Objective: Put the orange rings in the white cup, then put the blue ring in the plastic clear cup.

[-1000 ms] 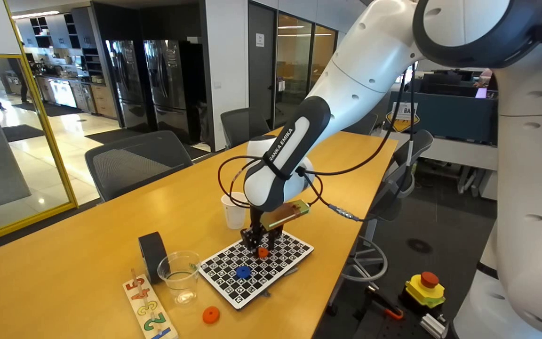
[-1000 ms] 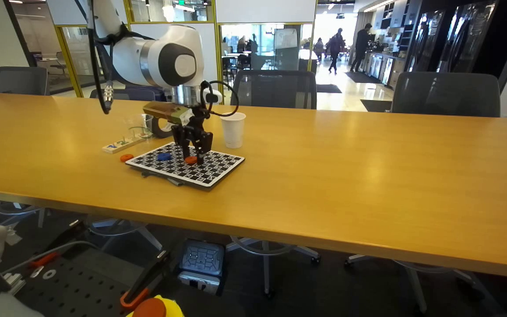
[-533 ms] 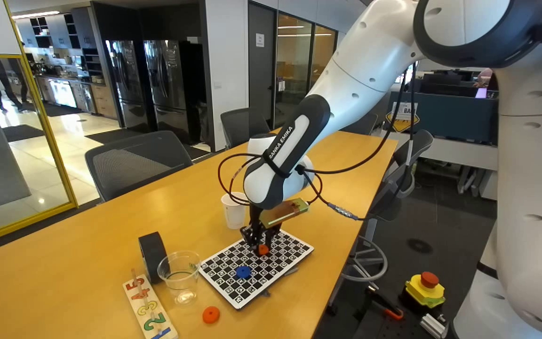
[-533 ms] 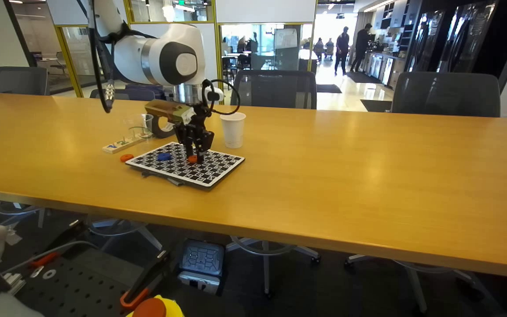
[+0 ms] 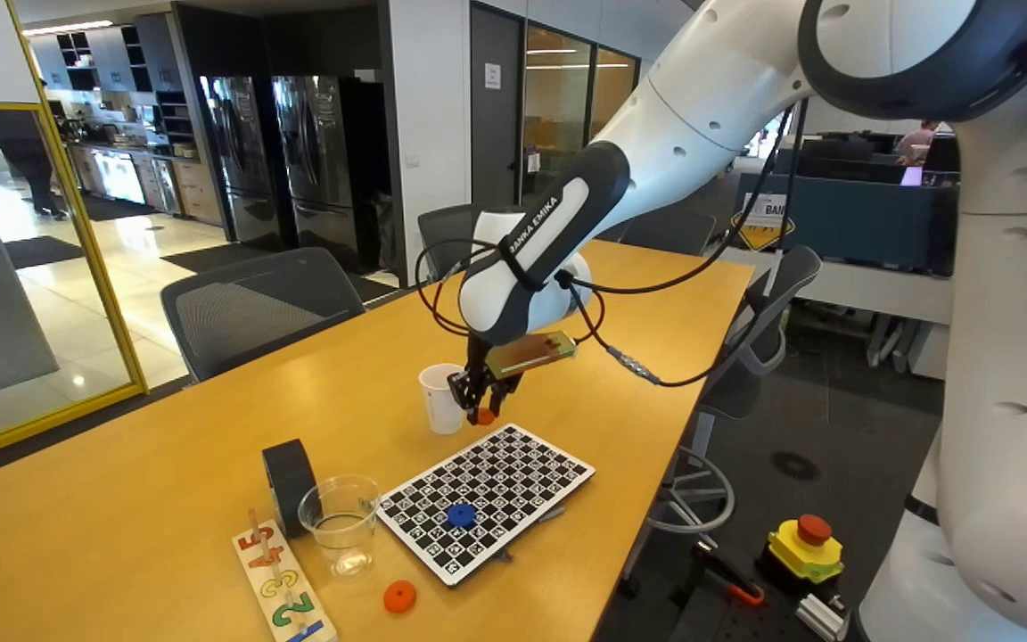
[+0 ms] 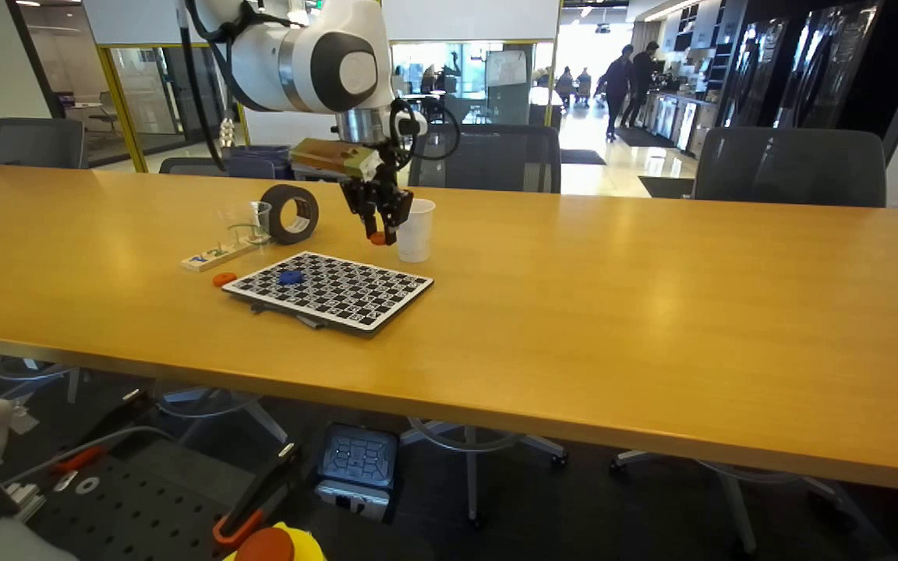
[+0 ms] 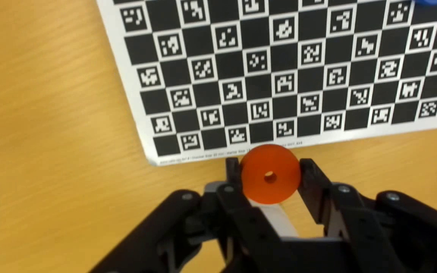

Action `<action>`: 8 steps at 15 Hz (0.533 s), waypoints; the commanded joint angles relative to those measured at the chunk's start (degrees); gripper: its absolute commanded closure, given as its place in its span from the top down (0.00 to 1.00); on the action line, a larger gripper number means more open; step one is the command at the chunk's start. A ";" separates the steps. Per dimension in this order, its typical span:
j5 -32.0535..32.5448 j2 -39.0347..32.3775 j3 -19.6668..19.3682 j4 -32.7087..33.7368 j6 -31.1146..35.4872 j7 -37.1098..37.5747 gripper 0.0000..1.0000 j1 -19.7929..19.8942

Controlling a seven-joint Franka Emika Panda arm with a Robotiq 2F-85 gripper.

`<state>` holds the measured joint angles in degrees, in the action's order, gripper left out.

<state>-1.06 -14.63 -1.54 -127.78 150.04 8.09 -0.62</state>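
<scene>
My gripper is shut on an orange ring, held between its fingertips above the table. In both exterior views it hangs close beside the white cup, lower than the cup's rim. The cup stands upright; a white strip behind my fingers in the wrist view looks like part of it. Another orange ring lies on the table near the board's corner. The blue ring lies on the checkered board. The plastic clear cup stands upright beside the board.
The checkered board lies flat near the table's edge, with a grey tool partly under it. A black tape roll stands upright behind the clear cup. A wooden number strip lies beside that cup.
My gripper has risen off the checkered board with the orange ring in it and moved toward the white cup. The blue ring, the other orange ring and both cups have not moved.
</scene>
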 commanded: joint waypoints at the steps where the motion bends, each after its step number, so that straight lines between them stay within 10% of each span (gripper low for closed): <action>1: -0.21 1.23 -0.17 3.67 -1.35 -2.40 0.17 1.02; 8: -1.72 -1.42 0.61 11.95 -4.05 -6.90 0.17 2.35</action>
<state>-1.13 -14.30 -1.73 -120.31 148.28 4.21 0.78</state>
